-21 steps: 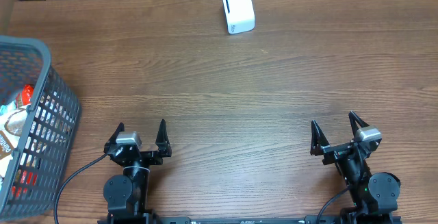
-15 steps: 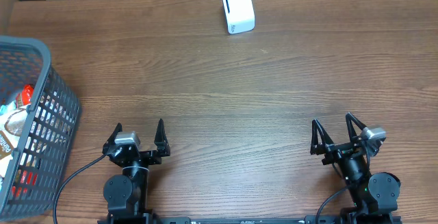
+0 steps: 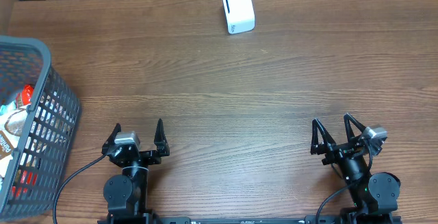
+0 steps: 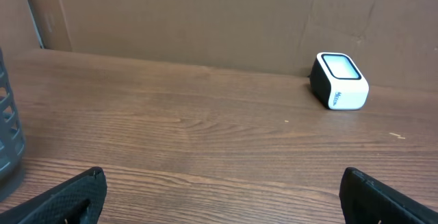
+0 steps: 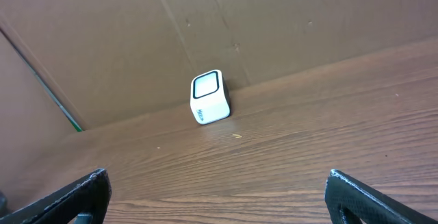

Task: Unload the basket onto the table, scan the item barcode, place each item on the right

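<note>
the white barcode scanner (image 3: 238, 9) stands at the far edge of the table (image 3: 219, 80), a little right of centre, close against the cardboard wall (image 4: 191, 18) behind it. its dark-rimmed window faces upward, and nothing touches it.

the items for scanning lie in the grey mesh basket (image 3: 55, 118) at the table's left edge, well apart from the scanner. a red-capped item (image 3: 26, 94) and some packets show through the open top and the mesh (their labels are too small to read), and no barcode can be made out on any of them.

between basket and scanner there is only bare wood grain.

the left gripper (image 3: 139, 124) sits at the near edge on the left side, to the right of the basket and not touching it. its two dark fingers are spread wide, point toward the far edge and have nothing between them. in its wrist view the scanner appears far off to the upper right, and a sliver of the basket wall shows at the left border.

the right gripper (image 3: 331, 120) sits at the near edge on the right side, likewise spread wide and empty, turned a little toward the scanner.

a black cable (image 3: 72, 177) curves from the left arm's base toward the basket side.
</note>
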You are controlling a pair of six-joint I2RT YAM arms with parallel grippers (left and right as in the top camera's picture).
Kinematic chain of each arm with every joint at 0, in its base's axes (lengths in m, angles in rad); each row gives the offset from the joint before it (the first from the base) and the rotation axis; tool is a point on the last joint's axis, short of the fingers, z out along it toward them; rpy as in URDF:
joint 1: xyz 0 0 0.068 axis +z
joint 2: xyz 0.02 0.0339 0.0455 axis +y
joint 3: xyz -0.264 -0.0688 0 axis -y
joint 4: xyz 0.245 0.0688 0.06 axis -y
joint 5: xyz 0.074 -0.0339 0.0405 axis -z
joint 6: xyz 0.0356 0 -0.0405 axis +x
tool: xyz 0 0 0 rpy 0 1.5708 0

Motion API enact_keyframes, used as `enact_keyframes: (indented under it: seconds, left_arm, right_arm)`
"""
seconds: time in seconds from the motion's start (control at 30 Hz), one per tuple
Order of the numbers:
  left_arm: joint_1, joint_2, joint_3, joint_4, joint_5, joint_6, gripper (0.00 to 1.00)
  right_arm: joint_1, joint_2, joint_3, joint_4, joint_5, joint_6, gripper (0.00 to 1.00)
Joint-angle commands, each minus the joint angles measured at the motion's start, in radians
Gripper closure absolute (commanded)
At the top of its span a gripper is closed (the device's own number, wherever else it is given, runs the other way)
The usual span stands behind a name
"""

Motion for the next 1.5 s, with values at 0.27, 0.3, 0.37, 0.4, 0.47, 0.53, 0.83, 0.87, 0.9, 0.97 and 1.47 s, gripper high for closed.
enact_keyframes:
  seconds: [0.27,0.3,0.37,0.4,0.47,0.53,0.83,0.87,0.9,0.97,1.47]
  left_arm:
    - [-0.006,-0.012,-0.009,0.001,-0.011,0.015,0.0]
    - [-0.006,-0.012,-0.009,0.002,-0.011,0.022,0.0]
    - [-0.006,-0.012,-0.009,0.003,-0.014,0.044,0.0]
    - [-0.006,-0.012,-0.009,0.003,-0.014,0.043,0.0]
    - [-0.006,-0.012,-0.009,0.003,-0.012,0.043,0.0]
    - [-0.006,-0.012,-0.009,0.003,-0.01,0.043,0.0]
    - [-0.006,-0.012,-0.009,0.002,-0.025,0.058,0.0]
    - [-0.006,-0.012,-0.009,0.002,-0.025,0.058,0.0]
    - [-0.006,-0.012,-0.009,0.002,-0.021,0.057,0.0]
    - [-0.006,-0.012,-0.009,0.01,0.002,0.058,0.0]
    - [-0.006,0.094,0.157,0.031,-0.013,0.058,0.01]
  right_arm:
    - [0.005,-0.012,-0.01,0.006,-0.003,0.008,0.0]
    - [0.005,-0.012,-0.01,0.006,-0.003,0.008,0.0]
    - [0.005,-0.012,-0.01,0.009,-0.003,0.008,0.0]
    - [0.005,-0.012,-0.01,0.009,-0.002,0.007,0.0]
    - [0.005,-0.012,-0.01,0.01,0.012,0.008,0.0]
    - [0.005,-0.012,-0.01,0.03,0.024,0.007,0.0]
    - [0.005,-0.012,-0.01,0.106,0.049,0.007,0.0]
    - [0.005,-0.012,-0.01,0.11,0.045,0.007,0.0]
    - [0.005,-0.012,-0.01,0.113,0.046,0.007,0.0]
    - [0.004,-0.012,-0.01,0.118,0.046,0.006,0.0]
    - [0.004,-0.012,0.084,0.02,0.038,-0.107,0.0]
